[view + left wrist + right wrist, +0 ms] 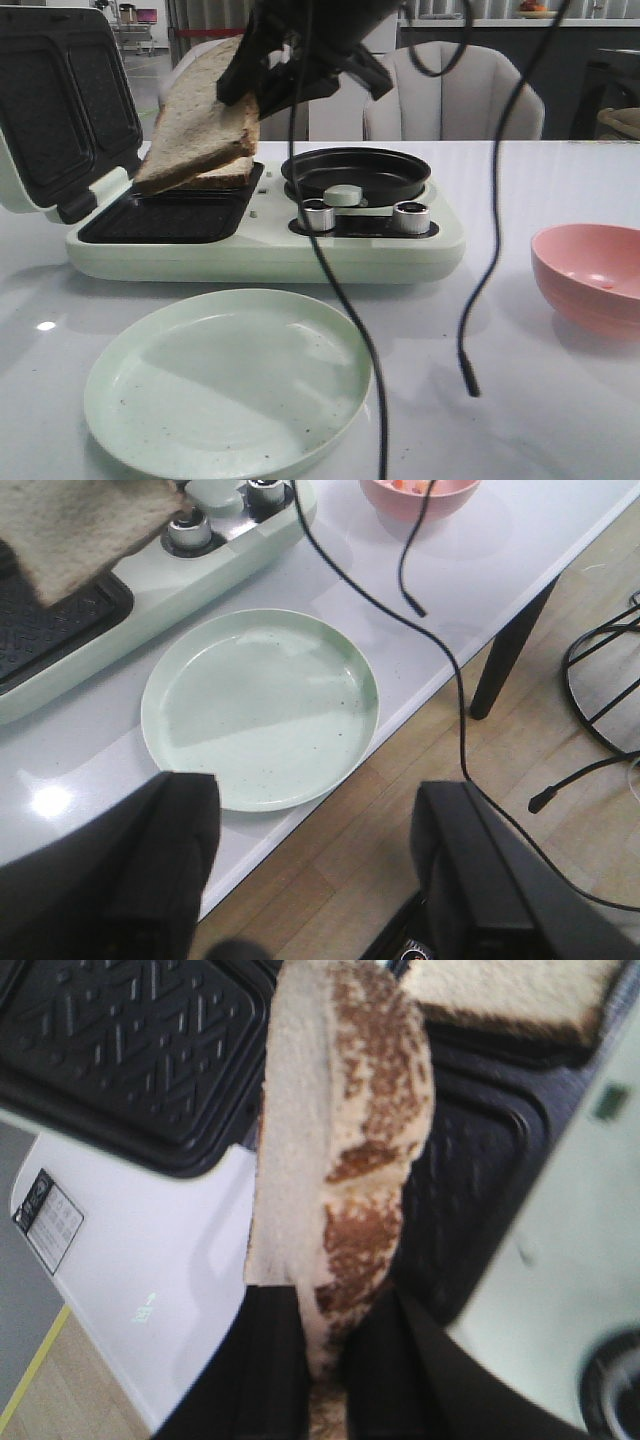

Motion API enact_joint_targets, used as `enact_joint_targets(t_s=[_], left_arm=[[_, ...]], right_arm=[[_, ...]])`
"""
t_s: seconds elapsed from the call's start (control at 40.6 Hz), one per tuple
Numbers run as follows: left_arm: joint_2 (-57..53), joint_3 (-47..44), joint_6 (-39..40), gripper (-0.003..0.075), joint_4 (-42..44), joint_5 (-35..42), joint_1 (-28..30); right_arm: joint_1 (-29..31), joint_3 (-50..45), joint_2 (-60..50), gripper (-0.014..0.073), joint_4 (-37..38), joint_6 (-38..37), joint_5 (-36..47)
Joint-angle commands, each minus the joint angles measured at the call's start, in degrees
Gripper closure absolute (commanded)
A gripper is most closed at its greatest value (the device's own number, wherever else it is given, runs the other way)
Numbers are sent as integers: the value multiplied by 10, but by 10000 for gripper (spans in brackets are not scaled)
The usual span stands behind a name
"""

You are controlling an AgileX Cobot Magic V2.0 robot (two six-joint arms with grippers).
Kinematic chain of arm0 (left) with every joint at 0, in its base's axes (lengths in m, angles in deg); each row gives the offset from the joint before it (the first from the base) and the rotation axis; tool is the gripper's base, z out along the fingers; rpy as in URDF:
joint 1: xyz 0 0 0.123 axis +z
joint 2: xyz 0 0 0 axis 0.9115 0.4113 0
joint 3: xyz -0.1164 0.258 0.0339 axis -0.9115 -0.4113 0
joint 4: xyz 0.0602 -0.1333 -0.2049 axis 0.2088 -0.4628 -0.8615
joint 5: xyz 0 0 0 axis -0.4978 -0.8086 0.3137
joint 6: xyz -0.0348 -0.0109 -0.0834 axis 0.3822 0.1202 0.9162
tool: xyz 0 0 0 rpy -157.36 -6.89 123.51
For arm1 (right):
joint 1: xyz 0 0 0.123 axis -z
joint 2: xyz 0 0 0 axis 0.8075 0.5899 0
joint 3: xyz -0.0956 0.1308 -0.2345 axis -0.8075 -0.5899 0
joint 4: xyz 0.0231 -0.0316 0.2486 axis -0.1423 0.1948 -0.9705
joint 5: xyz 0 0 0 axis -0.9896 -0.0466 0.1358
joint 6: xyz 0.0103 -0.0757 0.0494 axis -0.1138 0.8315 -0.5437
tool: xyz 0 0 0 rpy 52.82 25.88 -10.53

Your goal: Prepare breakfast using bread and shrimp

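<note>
The right gripper (262,92) is seen as black and angular, with flat, dark fingers (275,1360) of matte finish. Thin black cables (335,290) are hung from the arm, and one of them (478,300) is ended in a small bare plug. The left gripper (310,880) is shown with two broad black fingers (150,870), blocky and matte, and a small round marked fitting is glimpsed low between them.

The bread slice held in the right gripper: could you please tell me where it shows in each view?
Front view: bread slice upper left, tilted above the sandwich maker.
Left wrist view: its corner, upper left.
Right wrist view: edge-on, centre, between the right gripper fingers.
Shared landmark: the sandwich maker.
</note>
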Motion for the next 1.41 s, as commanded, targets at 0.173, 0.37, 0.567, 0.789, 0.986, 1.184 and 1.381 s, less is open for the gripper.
enact_joint_targets(t_s=[0.173,0.37,0.567,0.789,0.986,1.184,1.381], left_arm=[[3,17,-1,244,8,39,-3],[3,17,-1,244,8,39,-3],[3,17,-1,244,9,39,-3],[3,17,-1,244,13,39,-3],[3,17,-1,244,32,39,-3],[3,17,-1,244,39,39,-3],[3,17,-1,244,39,39,-3]], right_arm=[[-14,155,91,457,-31,9,-2],[-14,161,118,148,-33,9,2],[-12,161,116,57,-10,9,2],[-2,161,77,57,88,-27,-29],[-4,161,-3,57,310,-133,-113],[-26,143,-98,57,469,-192,-184],[-58,48,-210,57,493,-192,-163]])
